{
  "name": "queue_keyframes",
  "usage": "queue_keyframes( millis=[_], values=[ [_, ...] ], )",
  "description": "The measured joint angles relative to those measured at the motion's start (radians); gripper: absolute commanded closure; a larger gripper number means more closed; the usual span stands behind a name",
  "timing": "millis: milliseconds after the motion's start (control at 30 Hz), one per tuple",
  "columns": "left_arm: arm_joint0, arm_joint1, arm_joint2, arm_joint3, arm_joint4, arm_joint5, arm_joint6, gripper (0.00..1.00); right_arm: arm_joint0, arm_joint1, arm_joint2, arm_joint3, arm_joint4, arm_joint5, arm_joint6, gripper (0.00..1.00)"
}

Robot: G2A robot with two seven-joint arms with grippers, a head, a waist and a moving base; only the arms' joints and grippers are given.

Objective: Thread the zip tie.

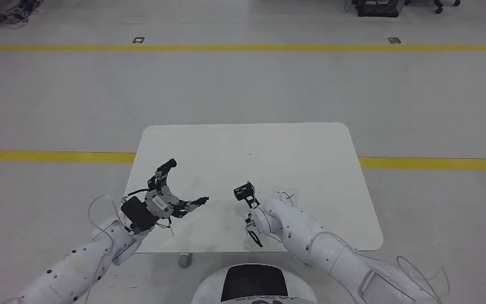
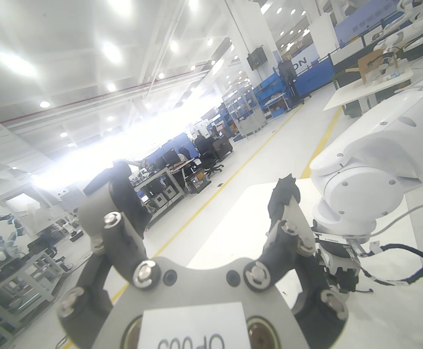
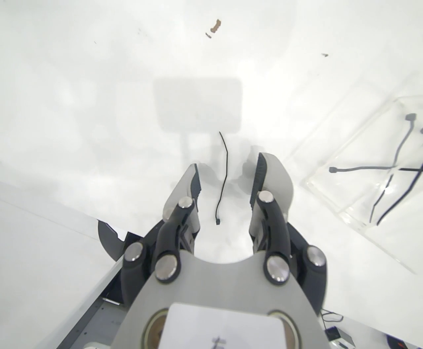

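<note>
Lying flat on the white table (image 3: 99,99), the black zip tie (image 3: 226,170) is loose and slightly curved, directly between the fingers of the right gripper (image 3: 228,163). These fingers are spread apart and stand clear of the tie on both sides. Near this gripper stands a clear tray (image 3: 333,198) containing several spare ties (image 3: 363,168), some crossed over one another. Small brown specks (image 3: 215,26) mark the table surface farther out.

In the top view the right gripper is at lower centre of the frame, over the near part of the table. The left gripper (image 1: 187,182) is at lower left of the frame, over the table's left part, fingers spread wide and holding nothing.

Room: a pale grey floor (image 1: 243,83) with yellow lines (image 1: 243,48) surrounds the table. The left wrist view faces a brightly lit hall with blue racks (image 2: 264,89) and workbenches (image 2: 165,178).
</note>
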Motion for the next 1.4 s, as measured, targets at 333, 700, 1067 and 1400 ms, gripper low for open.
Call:
queue_keyframes(
  millis=[333,700,1067,1400],
  values=[
    [0.000,0.000,0.000,0.000,0.000,0.000,0.000,0.00,-0.015,-0.011,0.015,-0.002,-0.036,0.000,0.007,0.86],
    [0.000,0.000,0.000,0.000,0.000,0.000,0.000,0.00,-0.050,-0.010,0.048,-0.054,-0.098,0.000,0.024,0.86],
    [0.000,0.000,0.000,0.000,0.000,0.000,0.000,0.00,-0.086,-0.013,0.099,-0.083,-0.160,0.000,0.083,0.91],
    [0.000,0.000,0.000,0.000,0.000,0.000,0.000,0.00,-0.084,-0.031,0.108,-0.059,-0.172,0.000,0.093,0.88]
  ],
)
